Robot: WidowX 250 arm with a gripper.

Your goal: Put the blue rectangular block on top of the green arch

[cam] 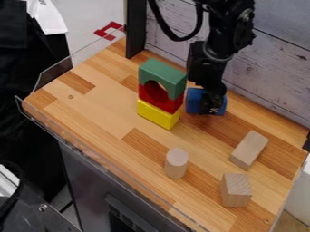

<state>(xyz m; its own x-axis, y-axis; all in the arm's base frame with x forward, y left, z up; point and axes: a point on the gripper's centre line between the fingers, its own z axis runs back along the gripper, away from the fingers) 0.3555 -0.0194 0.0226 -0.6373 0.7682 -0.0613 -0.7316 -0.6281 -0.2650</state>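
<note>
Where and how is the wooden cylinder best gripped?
Probably by opposite sides of its upper curved wall, coming from straight above. The cylinder stands upright, flat round end up, so its wall faces outward all round and any opposite pair should do. The wooden cube stands apart from it.

The green arch (162,72) sits opening-down on a red block (172,104). The blue rectangular block (193,100), partly hidden by the tool (212,105), is beside the stack, lower than the arch.

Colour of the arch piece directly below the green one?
Red: the lower arch, seen in the camera view, between green and yellow.
</note>
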